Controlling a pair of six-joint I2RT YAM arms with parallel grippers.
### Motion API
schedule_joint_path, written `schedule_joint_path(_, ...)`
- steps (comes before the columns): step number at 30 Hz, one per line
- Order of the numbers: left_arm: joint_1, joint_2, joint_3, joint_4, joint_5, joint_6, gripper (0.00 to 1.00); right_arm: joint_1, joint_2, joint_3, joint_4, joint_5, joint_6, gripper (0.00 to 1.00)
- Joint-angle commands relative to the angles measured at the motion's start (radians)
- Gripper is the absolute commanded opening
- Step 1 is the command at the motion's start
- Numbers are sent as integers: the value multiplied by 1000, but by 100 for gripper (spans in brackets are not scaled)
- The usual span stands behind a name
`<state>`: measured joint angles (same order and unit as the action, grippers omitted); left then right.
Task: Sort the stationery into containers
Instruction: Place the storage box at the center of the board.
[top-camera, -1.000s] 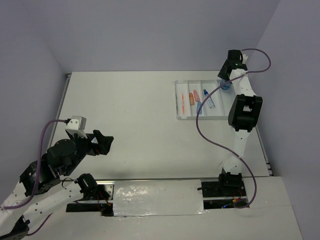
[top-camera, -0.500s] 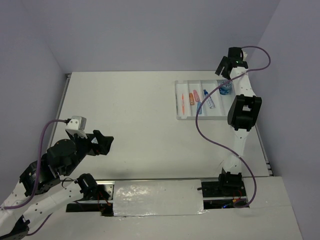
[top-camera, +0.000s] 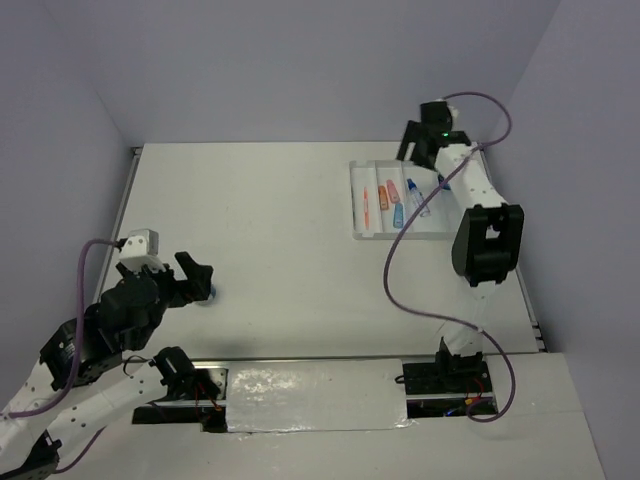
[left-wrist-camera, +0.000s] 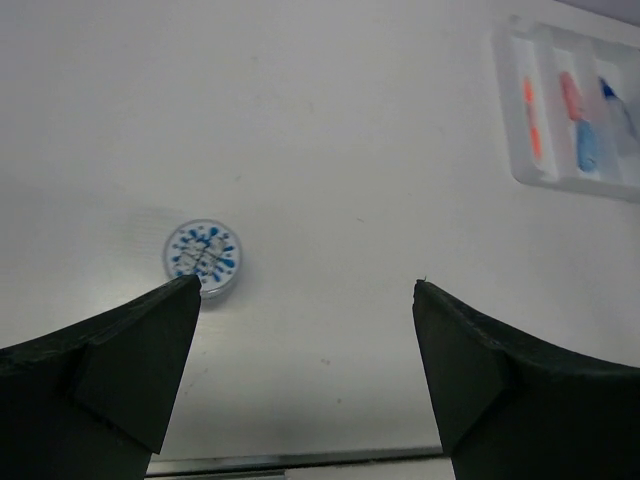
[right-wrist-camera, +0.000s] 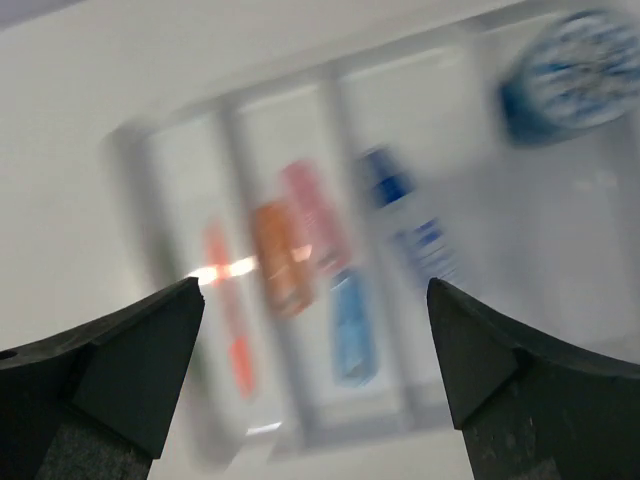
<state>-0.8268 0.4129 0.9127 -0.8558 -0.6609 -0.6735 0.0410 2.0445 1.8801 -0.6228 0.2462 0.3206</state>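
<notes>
A round blue roll with a patterned white top (left-wrist-camera: 203, 258) lies on the table, just ahead of my left gripper's left finger; from above it shows small beside that gripper (top-camera: 206, 296). My left gripper (left-wrist-camera: 305, 283) (top-camera: 200, 279) is open and empty. The white divided tray (top-camera: 353, 205) holds an orange pen (top-camera: 366, 203), orange (top-camera: 383, 195), pink (top-camera: 393, 188) and blue (top-camera: 398, 213) capsules and a blue-capped bottle (top-camera: 420, 200). My right gripper (right-wrist-camera: 315, 285) (top-camera: 412, 143) is open and empty above the tray's far end. The blurred right wrist view shows a second blue roll (right-wrist-camera: 575, 75) in the tray's end compartment.
The tray also shows at the far right of the left wrist view (left-wrist-camera: 520, 105). A metal rail runs along the table's near edge (top-camera: 310, 362). The right arm's purple cable (top-camera: 395, 250) hangs over the tray's near side.
My right gripper has swung left from the tray's far right corner, open, with the roll left in the tray. My left gripper has pulled back slightly, uncovering the roll on the table.
</notes>
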Motion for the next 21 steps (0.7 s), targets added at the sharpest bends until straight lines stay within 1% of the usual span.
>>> schedule_joint_path(1,66,56,74,-161,-237,-188,99,282,-333,-230,202,-22,-38,100)
schedule_joint_path(2,89,67,83,-187,-255,-219,99,410,-372,-283,240,-34,-51,100)
schedule_joint_path(3,147,76,94,-207,-266,-254,99,471,-400,-326,276,-45,-52,100)
schedule_joint_path(4,185,87,98,-230,-275,-264,99,528,-433,-364,337,-88,-58,100)
schedule_joint_path(5,225,89,98,-235,-278,-270,99,583,-435,-410,363,-131,-78,100)
schedule_joint_path(6,314,90,101,-235,-279,-274,99,693,-431,-426,391,-145,-95,100)
schedule_joint_path(7,363,80,101,-235,-276,-275,99,744,-406,-437,437,-139,-110,100)
schedule_joint_path(8,408,72,100,-233,-275,-273,99,793,-386,-444,461,-139,-164,100)
schedule_joint_path(9,496,61,98,-227,-272,-267,99,868,-365,-447,491,-130,-184,100)
schedule_joint_path(11,578,21,97,-223,-269,-268,99,914,-293,-447,567,-172,-192,100)
schedule_joint_path(12,645,-12,97,-227,-276,-284,99,944,-250,-449,625,-201,-187,100)
schedule_joint_path(14,701,-46,95,-230,-286,-293,99,973,-202,-431,689,-267,-196,100)
schedule_joint_path(15,709,-77,88,-223,-284,-287,99,990,-176,-409,696,-268,-204,100)
schedule_joint_path(16,712,-88,86,-220,-283,-285,99,1028,-112,-347,687,-268,-219,100)
schedule_joint_path(18,712,-101,80,-203,-269,-268,99,1066,-48,-274,663,-269,-285,100)
schedule_joint_path(19,712,-102,78,-195,-261,-259,99,1100,12,-207,638,-260,-307,100)
schedule_joint_path(20,712,-100,74,-174,-252,-233,99,1112,44,-164,621,-248,-311,100)
schedule_joint_path(21,712,-94,68,-160,-223,-213,99,1120,77,-121,580,-204,-311,100)
